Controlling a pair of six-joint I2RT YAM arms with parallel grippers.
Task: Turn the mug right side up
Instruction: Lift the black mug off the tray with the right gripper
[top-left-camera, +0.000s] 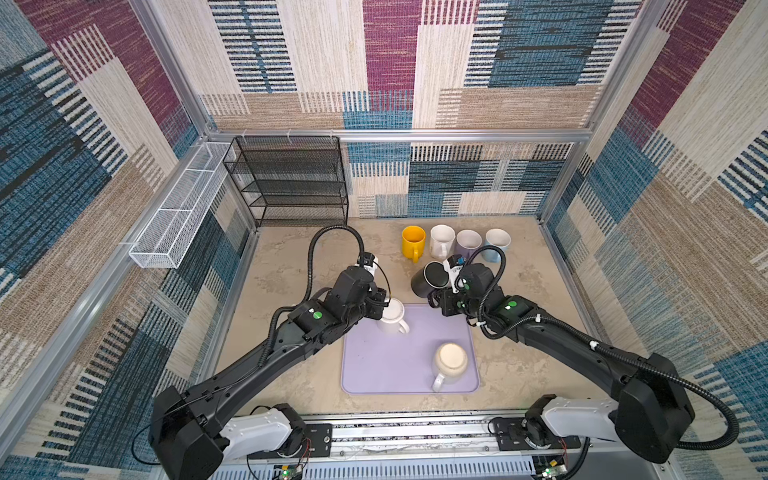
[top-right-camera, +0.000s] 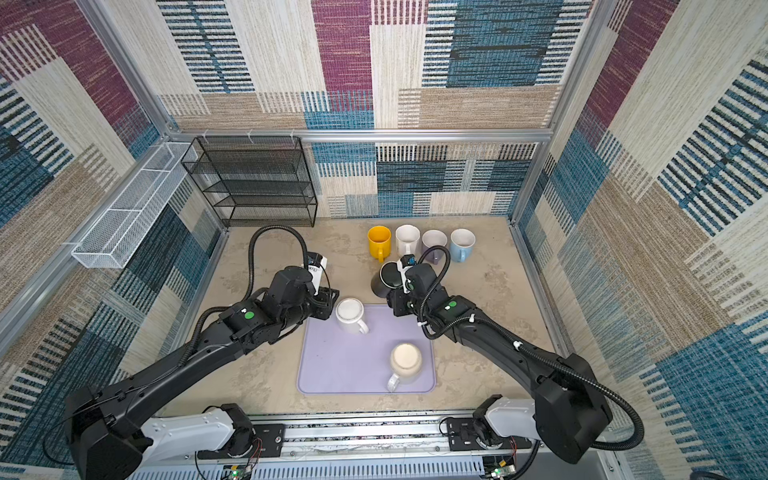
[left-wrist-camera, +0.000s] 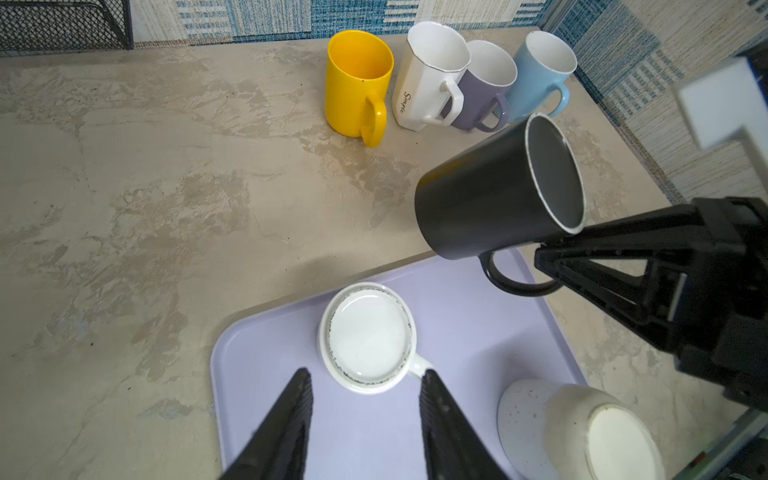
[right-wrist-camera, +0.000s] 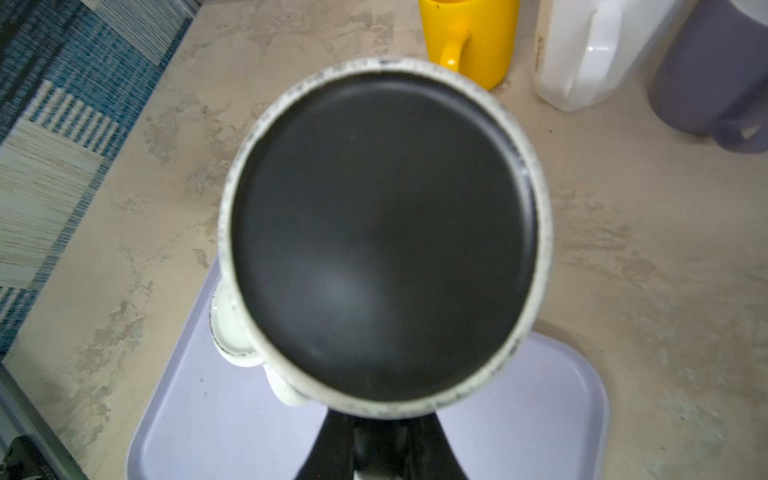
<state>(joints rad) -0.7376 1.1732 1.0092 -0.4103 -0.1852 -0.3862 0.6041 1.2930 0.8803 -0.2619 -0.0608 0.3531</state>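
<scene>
black mug (right-wrist-camera: 382, 232) hangs tilted sideways just past far edge of mat (left-wrist-camera: 478, 316), handle clenched in right gripper (left-wrist-camera: 548, 257), so mid-flip i judge; next needs a wrist roll to mouth-up, then set-down; left gripper (left-wrist-camera: 365, 374) gapes empty near white mug (left-wrist-camera: 368, 336).

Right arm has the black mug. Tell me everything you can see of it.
The black mug is matt dark, likely ceramic, slightly tapered, with a loop handle. It hangs in the air, tipped on its side, about over the purple mat's far edge, short of the row of upright mugs. The end toward the right arm shows a flat dark disc inside a pale speckled ring, probably the base. Only the right gripper touches it, jaws shut on the handle.
</scene>
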